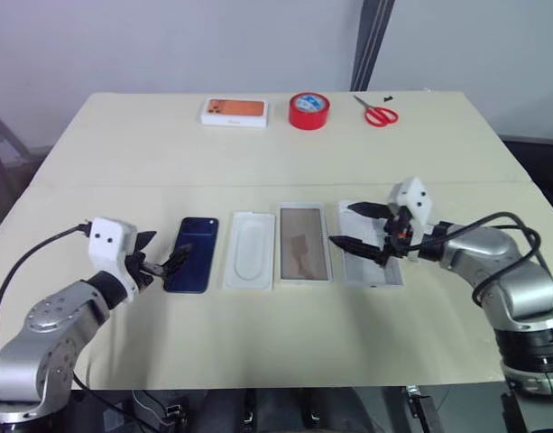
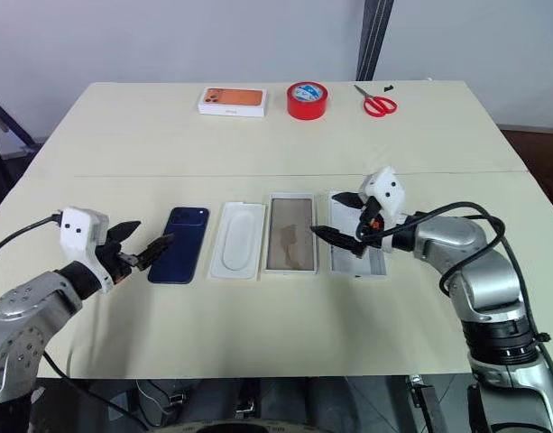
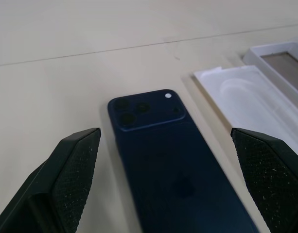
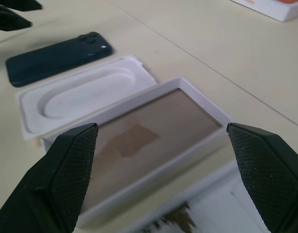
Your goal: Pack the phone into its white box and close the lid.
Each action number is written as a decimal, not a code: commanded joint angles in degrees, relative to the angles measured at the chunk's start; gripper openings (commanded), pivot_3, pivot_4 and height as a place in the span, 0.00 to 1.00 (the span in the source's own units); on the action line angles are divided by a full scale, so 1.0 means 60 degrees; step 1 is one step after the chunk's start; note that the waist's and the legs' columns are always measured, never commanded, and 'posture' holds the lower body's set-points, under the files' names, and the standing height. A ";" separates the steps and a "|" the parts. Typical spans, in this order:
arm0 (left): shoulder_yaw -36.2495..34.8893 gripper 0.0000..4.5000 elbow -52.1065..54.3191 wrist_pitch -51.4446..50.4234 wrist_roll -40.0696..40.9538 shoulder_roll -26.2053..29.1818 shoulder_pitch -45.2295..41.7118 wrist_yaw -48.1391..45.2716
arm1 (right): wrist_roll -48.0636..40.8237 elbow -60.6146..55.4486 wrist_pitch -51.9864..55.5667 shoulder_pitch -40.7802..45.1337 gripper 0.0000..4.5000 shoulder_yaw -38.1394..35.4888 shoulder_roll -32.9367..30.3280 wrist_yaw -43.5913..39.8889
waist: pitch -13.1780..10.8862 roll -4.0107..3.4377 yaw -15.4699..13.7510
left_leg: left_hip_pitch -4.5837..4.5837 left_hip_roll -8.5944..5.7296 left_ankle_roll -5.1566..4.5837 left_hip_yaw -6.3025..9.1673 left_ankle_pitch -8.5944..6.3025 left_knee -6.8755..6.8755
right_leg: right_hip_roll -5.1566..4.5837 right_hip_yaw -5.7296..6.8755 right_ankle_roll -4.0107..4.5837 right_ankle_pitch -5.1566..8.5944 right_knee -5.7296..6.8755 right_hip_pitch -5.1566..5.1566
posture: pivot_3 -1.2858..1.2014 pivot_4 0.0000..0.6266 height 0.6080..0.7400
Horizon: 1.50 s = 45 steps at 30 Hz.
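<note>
Looking down from the head camera, a cream table [image 1: 276, 343] holds a row of four flat items: the phone [image 1: 191, 254] face down, a white insert [image 1: 250, 250], the white box [image 1: 304, 244] with a brownish floor, and a lid [image 1: 371, 262]. The left gripper [image 1: 164, 262] hovers at the phone's near left edge, fingers wide apart and empty. The right gripper [image 1: 359, 226] hangs over the lid, also wide and empty. At the far edge sit a printed box [image 1: 234, 112], red tape [image 1: 308, 110] and scissors [image 1: 376, 113]. In the left wrist view, the phone [image 3: 173, 170] lies between spread pads [image 3: 76, 170]. In the right wrist view, the box [image 4: 153, 141] sits between spread pads [image 4: 66, 170], the insert [image 4: 85, 92] and phone [image 4: 56, 56] beyond.
</note>
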State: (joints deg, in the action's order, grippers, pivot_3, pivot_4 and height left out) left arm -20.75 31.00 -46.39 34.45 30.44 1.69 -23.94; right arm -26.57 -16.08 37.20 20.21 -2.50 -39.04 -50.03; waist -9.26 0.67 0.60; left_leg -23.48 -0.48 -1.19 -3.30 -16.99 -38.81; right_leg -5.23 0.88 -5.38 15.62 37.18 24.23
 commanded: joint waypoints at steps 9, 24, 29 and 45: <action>0.0451 1.00 0.0384 -0.5422 0.2425 -0.2571 -0.2801 0.3090 | 0.0328 -0.0367 -0.0635 0.0015 0.99 0.0358 -0.0187 -0.0168 | 0.0001 0.0007 0.0009 | -0.0001 -0.0005 0.0001 0.0044 0.0004 -0.0044 | 0.0019 0.0039 -0.0009 -0.0004 0.0007 -0.0040 | 0.52 0.24 0.84; -0.0219 1.00 -0.0125 -0.7607 0.1971 -0.3898 -0.3849 0.3811 | 0.0444 -0.0679 -0.0897 -0.0489 0.99 0.0391 -0.0216 -0.0099 | -0.0001 0.0011 -0.0032 | 0.0003 -0.0003 0.0057 0.0057 0.0038 -0.0056 | 0.0033 0.0047 -0.0009 -0.0004 0.0002 -0.0061 | 0.52 0.24 0.84; -0.0560 0.81 -0.0385 -0.7685 0.1939 -0.4409 -0.4012 0.3895 | 0.0598 -0.0947 -0.0931 -0.0567 1.00 0.0592 -0.0365 -0.0217 | -0.0001 0.0011 -0.0034 | 0.0003 -0.0003 0.0058 0.0057 0.0038 -0.0057 | 0.0033 0.0049 -0.0009 -0.0004 0.0001 -0.0063 | 0.52 0.24 0.84; -0.2578 0.00 -0.0638 -0.7685 0.2175 -0.4856 -0.5088 0.3770 | 0.2047 -0.1230 -0.1356 -0.0558 1.00 0.2656 -0.1068 -0.0932 | -0.0008 0.0024 -0.0026 | 0.0003 -0.0003 0.0065 0.0076 0.0042 -0.0058 | 0.0032 0.0068 -0.0008 -0.0003 -0.0004 -0.0071 | 0.52 0.24 0.84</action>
State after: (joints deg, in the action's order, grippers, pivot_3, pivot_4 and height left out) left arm -33.75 26.83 -92.00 45.80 1.46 -27.72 -0.68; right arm -16.04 -23.20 30.46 15.89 12.28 -45.45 -55.48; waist -9.31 0.81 0.45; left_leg -23.46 -0.50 -0.79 -2.84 -16.73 -39.16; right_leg -5.04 1.29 -5.43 15.60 37.16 23.81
